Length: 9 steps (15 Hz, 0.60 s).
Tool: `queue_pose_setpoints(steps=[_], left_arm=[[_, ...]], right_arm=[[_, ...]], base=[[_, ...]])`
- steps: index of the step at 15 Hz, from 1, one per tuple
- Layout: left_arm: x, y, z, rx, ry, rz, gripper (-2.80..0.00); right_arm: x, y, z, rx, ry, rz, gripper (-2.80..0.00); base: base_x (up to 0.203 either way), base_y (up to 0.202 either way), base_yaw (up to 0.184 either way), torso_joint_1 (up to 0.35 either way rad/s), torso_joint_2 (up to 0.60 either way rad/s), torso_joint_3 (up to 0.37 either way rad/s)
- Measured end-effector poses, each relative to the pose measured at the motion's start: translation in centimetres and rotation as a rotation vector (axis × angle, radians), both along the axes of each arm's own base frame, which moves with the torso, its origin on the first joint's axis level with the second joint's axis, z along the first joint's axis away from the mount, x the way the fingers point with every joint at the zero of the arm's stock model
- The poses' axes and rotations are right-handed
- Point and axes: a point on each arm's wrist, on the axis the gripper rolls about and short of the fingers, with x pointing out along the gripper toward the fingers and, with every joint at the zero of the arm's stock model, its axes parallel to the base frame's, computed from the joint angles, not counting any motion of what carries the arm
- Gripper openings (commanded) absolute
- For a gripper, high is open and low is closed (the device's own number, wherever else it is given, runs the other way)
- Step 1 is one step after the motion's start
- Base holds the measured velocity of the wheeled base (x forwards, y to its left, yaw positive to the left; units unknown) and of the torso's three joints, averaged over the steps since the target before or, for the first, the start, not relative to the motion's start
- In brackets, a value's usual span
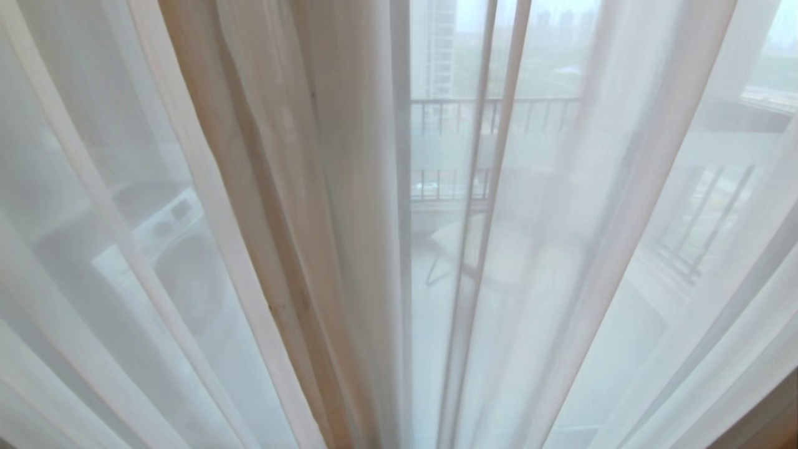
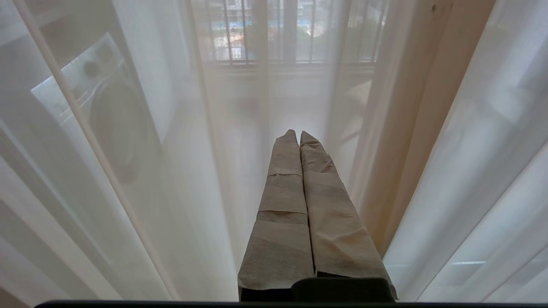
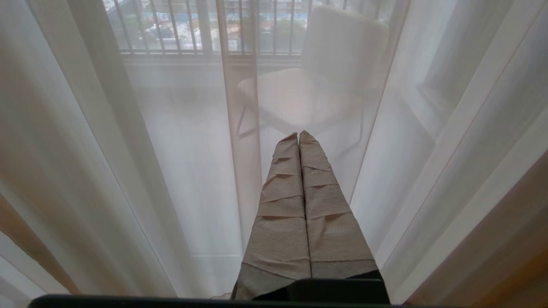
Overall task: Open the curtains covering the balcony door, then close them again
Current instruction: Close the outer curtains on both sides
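Now we point our left gripper (image 2: 298, 133) and right gripper (image 3: 299, 134), both pressed together and empty, at the thin white see-through curtains (image 1: 592, 249).

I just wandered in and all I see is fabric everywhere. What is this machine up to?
The robot is standing right up against the curtains, which hang drawn across the glass. Through the thin white sheers you can make out a balcony with a railing, a chair and a washing machine. Nothing is being handled yet: the left gripper and the right gripper are both shut, empty, and pointing at the sheers without gripping any fabric.
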Motion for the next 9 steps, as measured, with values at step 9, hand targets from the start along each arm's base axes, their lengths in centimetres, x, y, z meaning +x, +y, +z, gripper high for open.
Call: queue_pose_setpoints(steps=[9], left_arm=[[0.0, 0.0, 0.0, 0.0, 0.0, 0.0, -2.8]], right_arm=[[0.0, 0.0, 0.0, 0.0, 0.0, 0.0, -2.8]], base=[[0.0, 0.19, -0.006, 0.002, 0.0, 0.003]])
